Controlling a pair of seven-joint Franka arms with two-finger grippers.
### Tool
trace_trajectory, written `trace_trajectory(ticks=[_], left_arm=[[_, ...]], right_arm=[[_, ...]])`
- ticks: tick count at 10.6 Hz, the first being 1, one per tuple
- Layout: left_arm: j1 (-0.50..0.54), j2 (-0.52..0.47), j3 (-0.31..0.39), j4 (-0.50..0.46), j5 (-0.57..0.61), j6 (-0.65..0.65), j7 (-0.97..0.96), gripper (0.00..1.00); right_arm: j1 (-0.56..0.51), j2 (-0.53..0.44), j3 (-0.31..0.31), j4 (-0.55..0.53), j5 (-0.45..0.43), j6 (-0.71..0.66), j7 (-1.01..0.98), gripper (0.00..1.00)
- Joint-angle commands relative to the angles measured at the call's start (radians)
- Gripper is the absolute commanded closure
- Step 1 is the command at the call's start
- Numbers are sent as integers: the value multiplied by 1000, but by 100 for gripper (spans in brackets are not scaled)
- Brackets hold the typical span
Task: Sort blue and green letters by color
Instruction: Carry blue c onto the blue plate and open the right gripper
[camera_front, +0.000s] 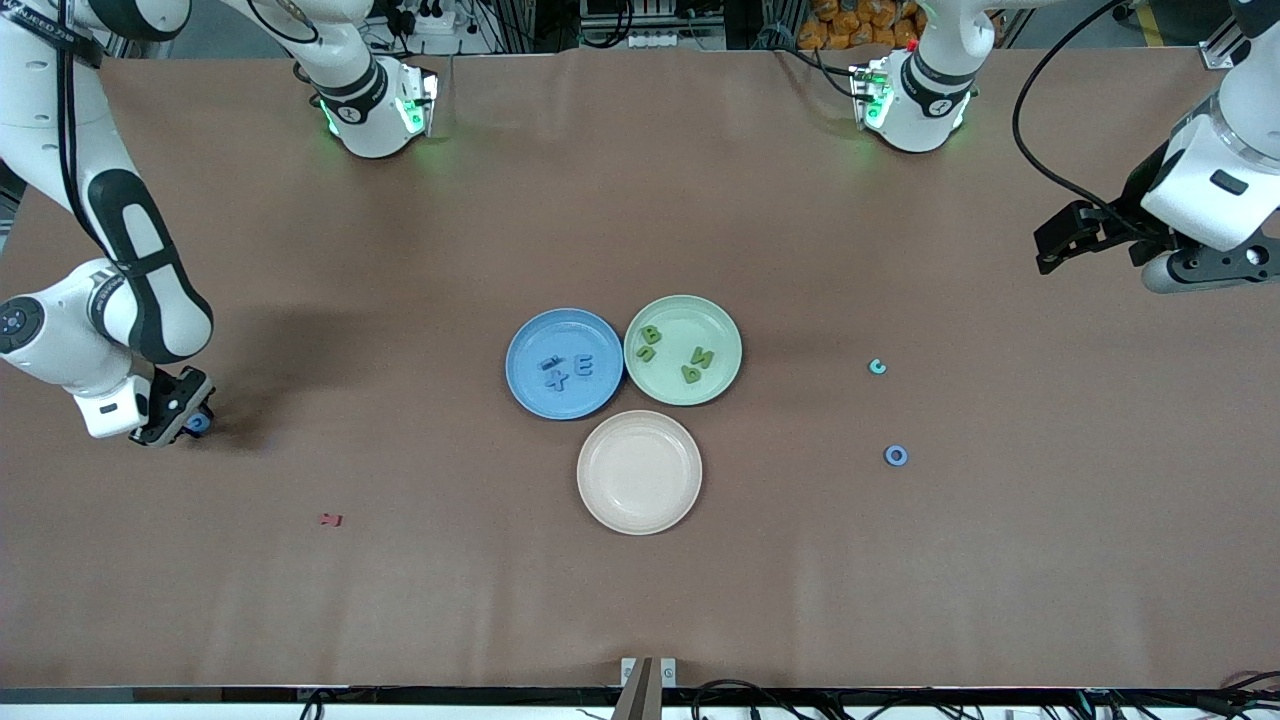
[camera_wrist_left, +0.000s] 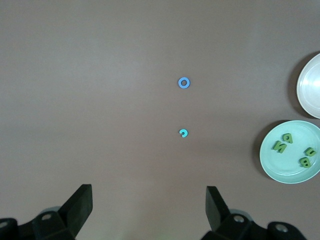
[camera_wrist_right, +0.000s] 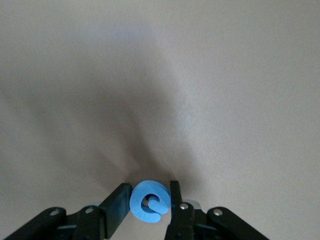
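Low at the right arm's end of the surface (camera_front: 640, 600), the right hand (camera_wrist_right: 150, 200) pinches a light, soft blue foam letter (camera_wrist_right: 148, 201) across its flat edges, while the left hand (camera_wrist_left: 150, 205) waits, spread.
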Motion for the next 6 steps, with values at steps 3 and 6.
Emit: trace_trajectory(ticks=[3, 6], left_arm=[[-1, -13, 6, -12, -27, 40, 18, 0], [17, -13, 6, -13, -26, 69, 18, 0]], right_arm=[[135, -154, 23, -42, 2, -206, 520, 99], [281, -173, 23, -42, 4, -218, 879, 99]])
